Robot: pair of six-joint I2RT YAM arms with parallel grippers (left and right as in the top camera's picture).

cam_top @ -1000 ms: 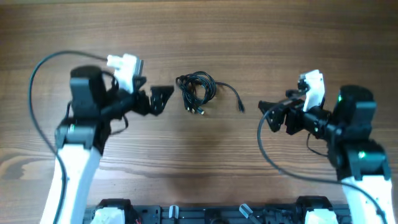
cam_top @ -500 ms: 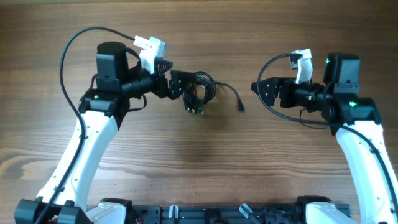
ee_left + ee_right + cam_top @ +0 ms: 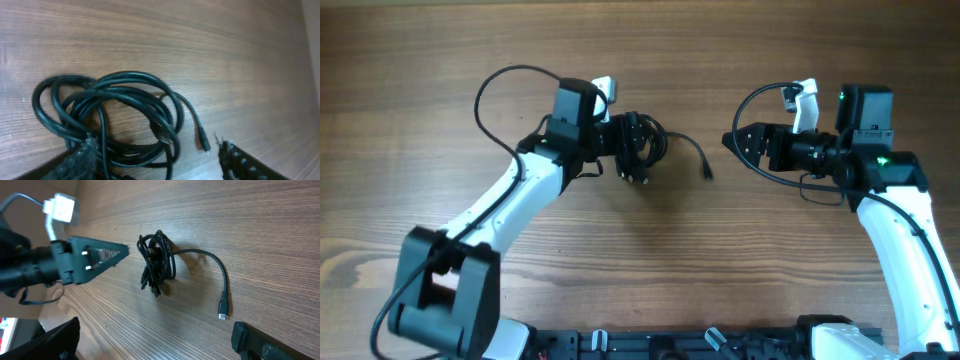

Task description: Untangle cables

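The cables [image 3: 642, 145] are thin black cords wound into a small knotted bundle near the middle of the wooden table. One loose tail curves right and ends in a plug [image 3: 708, 173]. My left gripper [image 3: 628, 148] is down over the left side of the bundle, jaws open. In the left wrist view the loops [image 3: 115, 107] lie between the two fingers, and the left finger [image 3: 75, 160] overlaps the cords. My right gripper [image 3: 735, 146] hovers open to the right of the plug [image 3: 223, 311], holding nothing. The right wrist view shows the bundle [image 3: 159, 262] ahead.
The bare wooden tabletop [image 3: 650, 250] stretches all round the bundle. The arms' own thicker black wires [image 3: 505, 80] arch above each arm. A dark rail [image 3: 660, 345] with the arm bases runs along the near edge.
My left arm has swung right and forward until its fingers sit over the bundle, and its jaws have narrowed a little. The right arm came down a little and shifted earlier and now holds still.
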